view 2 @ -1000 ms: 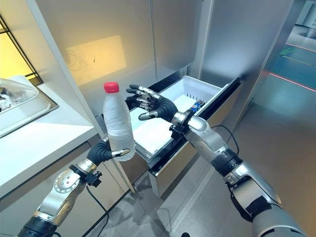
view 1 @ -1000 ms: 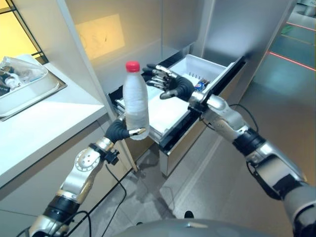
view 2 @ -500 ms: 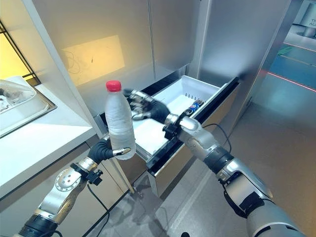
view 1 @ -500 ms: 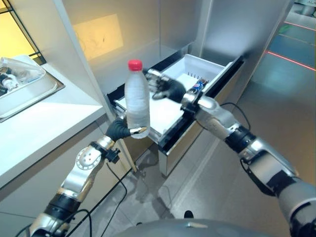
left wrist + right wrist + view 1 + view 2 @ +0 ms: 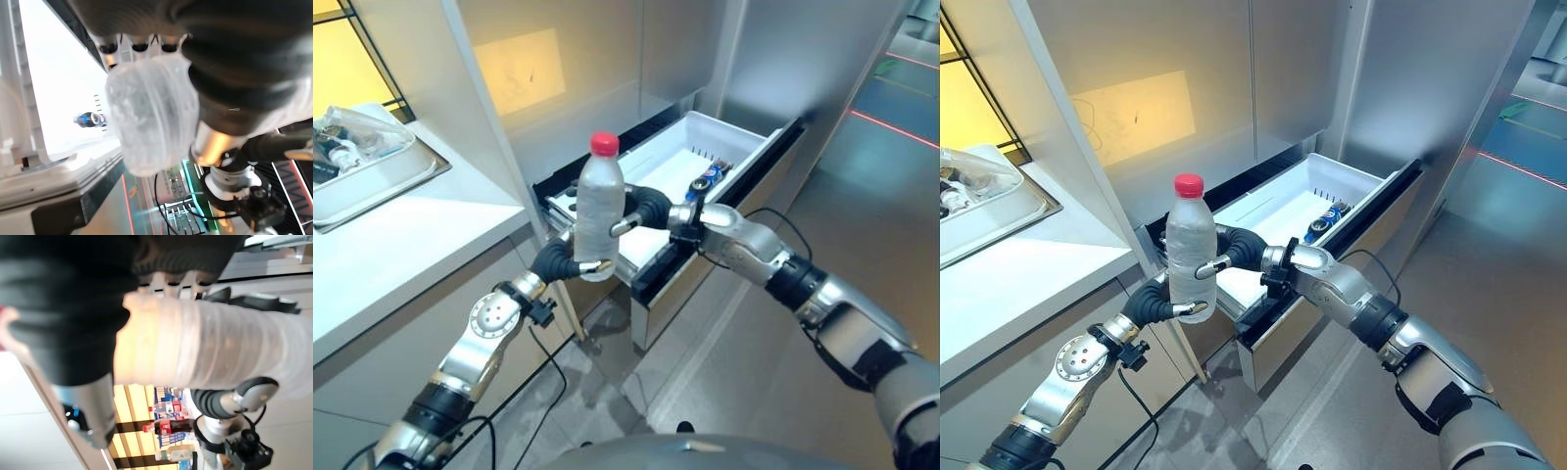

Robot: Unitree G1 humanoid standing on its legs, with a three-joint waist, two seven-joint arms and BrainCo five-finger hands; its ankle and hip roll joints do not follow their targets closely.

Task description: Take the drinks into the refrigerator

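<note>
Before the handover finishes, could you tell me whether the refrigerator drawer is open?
Open: the white refrigerator drawer is pulled out, a can inside.

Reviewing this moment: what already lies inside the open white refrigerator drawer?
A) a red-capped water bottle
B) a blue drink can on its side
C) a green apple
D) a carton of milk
B: a blue can lies on its side toward the far end of the open drawer, while the red-capped bottle is upright in front of the drawer, with the left hand and the right hand both on it.
</note>
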